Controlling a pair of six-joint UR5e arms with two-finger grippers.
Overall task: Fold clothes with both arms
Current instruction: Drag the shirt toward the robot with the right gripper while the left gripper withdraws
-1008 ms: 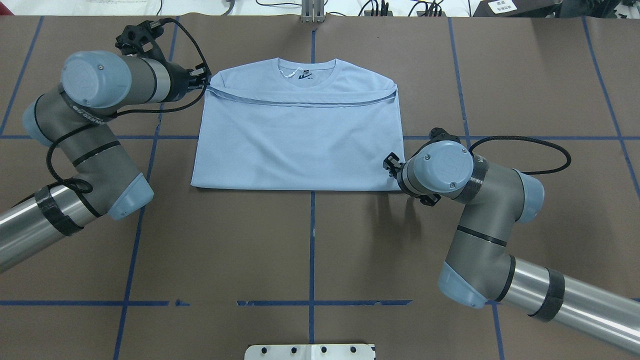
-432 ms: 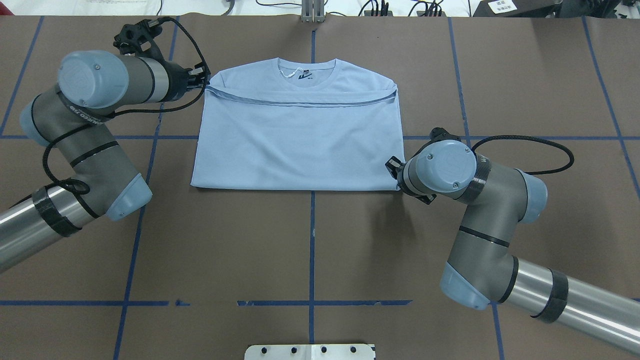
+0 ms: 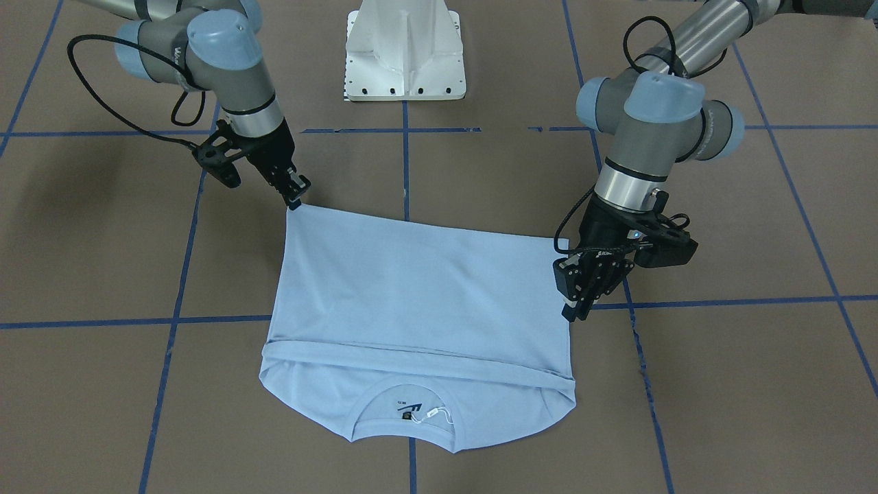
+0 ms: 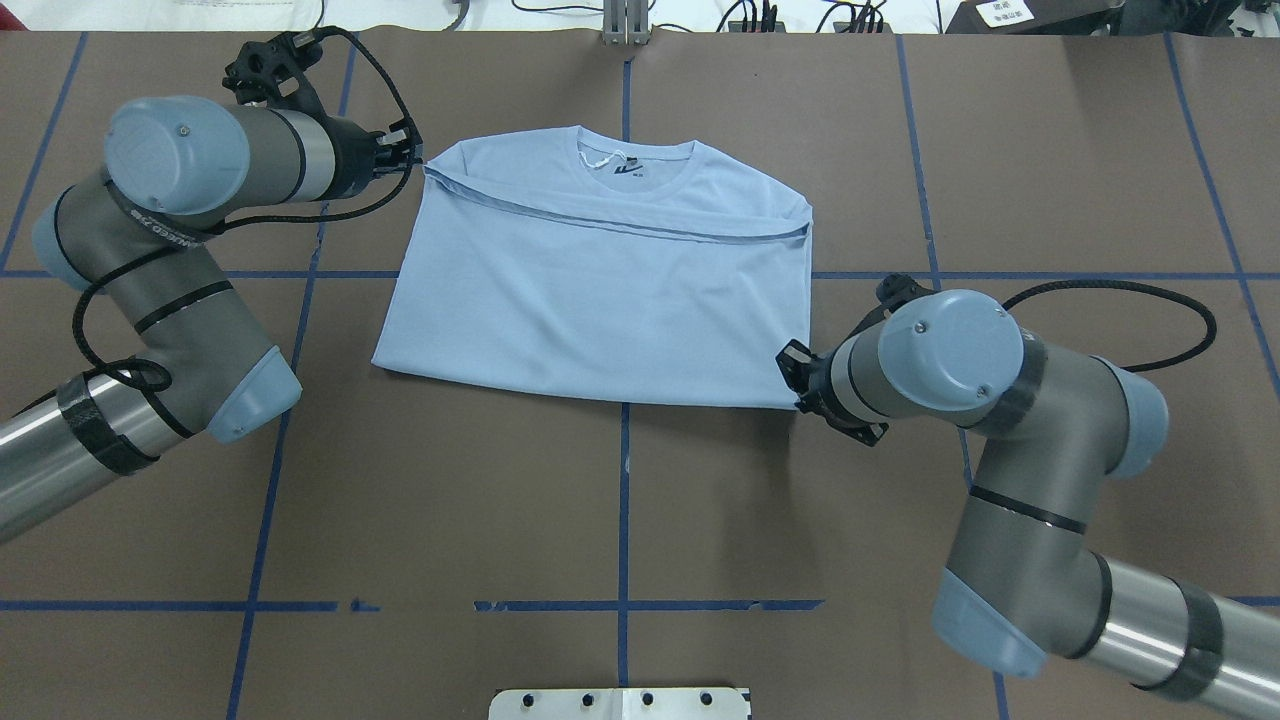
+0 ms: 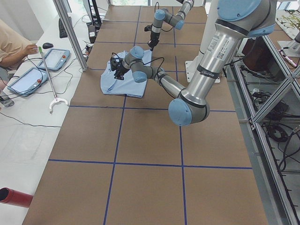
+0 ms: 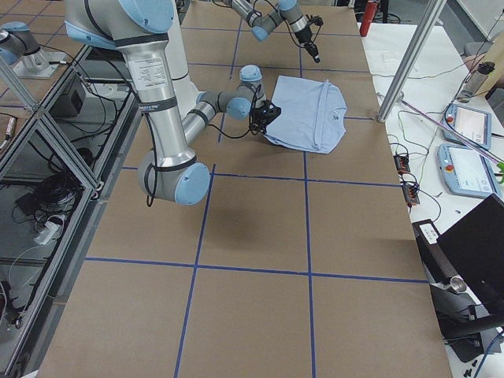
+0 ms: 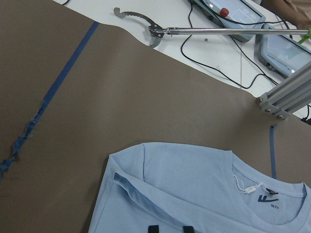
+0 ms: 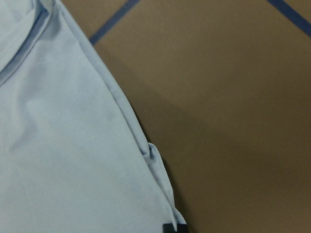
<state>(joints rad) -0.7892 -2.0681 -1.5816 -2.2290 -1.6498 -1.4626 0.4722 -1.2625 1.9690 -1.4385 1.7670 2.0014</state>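
Shirt folded in half on the tabletop (image 4: 620,500), right arm hanging on

Light blue T-shirt (image 4: 600,290) lies mid-table, collar far side; left gripper (image 4: 405,160) is empty above the shirt and right gripper (image 3: 296,199) has jaws pinched on a shirt corner.

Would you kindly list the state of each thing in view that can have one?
T-shirt: folded in half, hem up near the collar, lying slightly skewed on the table.
Left gripper: part open above the T-shirt's far left corner.
Right gripper: shut on the T-shirt's near right corner.
Neck tag: exposed, inside the collar.
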